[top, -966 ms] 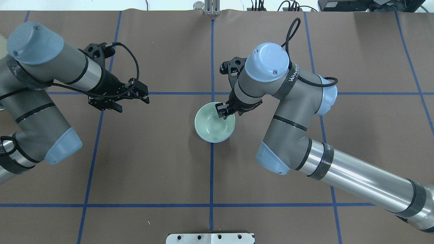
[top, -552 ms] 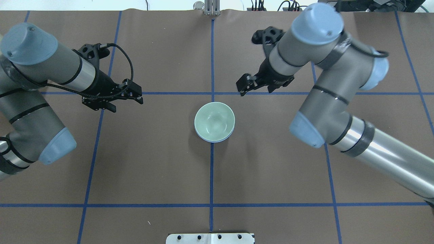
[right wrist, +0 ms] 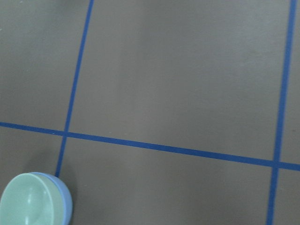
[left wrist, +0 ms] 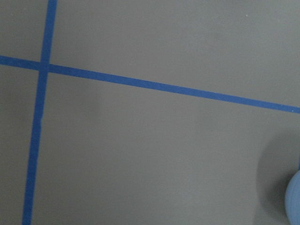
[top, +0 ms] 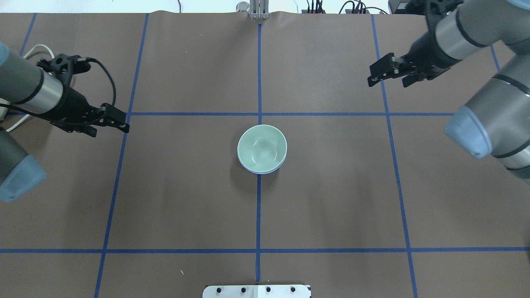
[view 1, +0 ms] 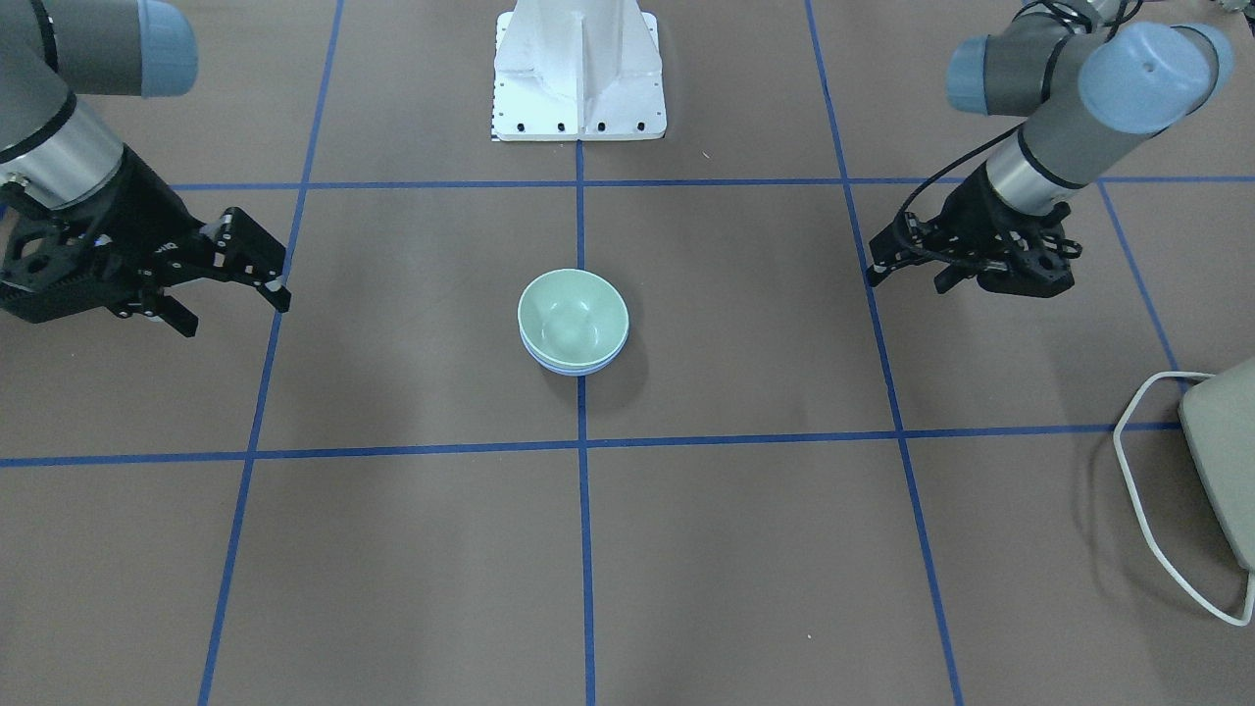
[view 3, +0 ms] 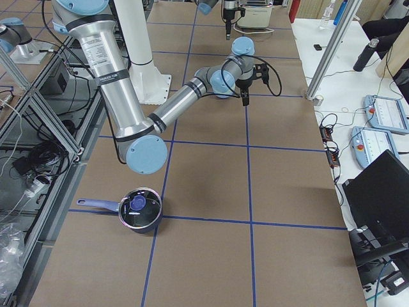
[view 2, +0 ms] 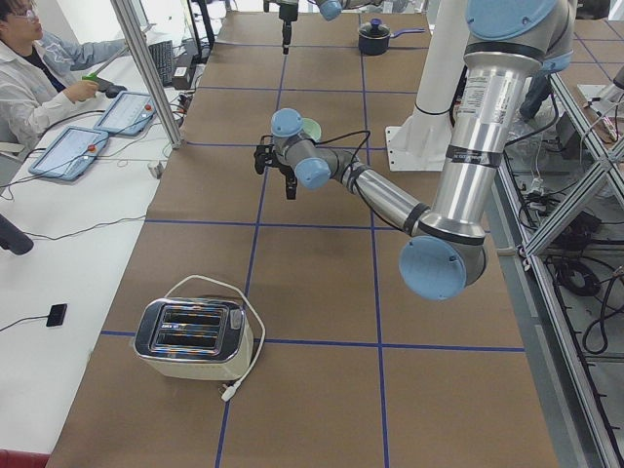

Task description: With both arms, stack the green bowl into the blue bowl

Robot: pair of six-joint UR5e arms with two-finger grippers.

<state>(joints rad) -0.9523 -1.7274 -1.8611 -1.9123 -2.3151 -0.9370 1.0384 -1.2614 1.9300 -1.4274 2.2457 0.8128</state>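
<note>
Green bowl [right wrist: 28, 204] inside blue bowl [right wrist: 68, 208]

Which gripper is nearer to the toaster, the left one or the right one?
Left. The left gripper hovers over the toaster's half of the table; the right gripper is over the other half, beyond the green bowl.

The worktop [top: 186, 186] is covered by a brown mat marked into rectangles by blue tape lines [top: 258, 207]. The blue bowl [view 1: 572, 370] stands upright on the centre line, with the green bowl [view 1: 572, 319] nested in it. The white pedestal base [view 1: 578, 69] is fixed at the robot's edge, on the same line. A chrome toaster [view 2: 193, 338] with a loose white cord [view 2: 255, 331] lies towards the left end. A dark saucepan [view 3: 139, 208] with a blue handle stands towards the right end.
</note>
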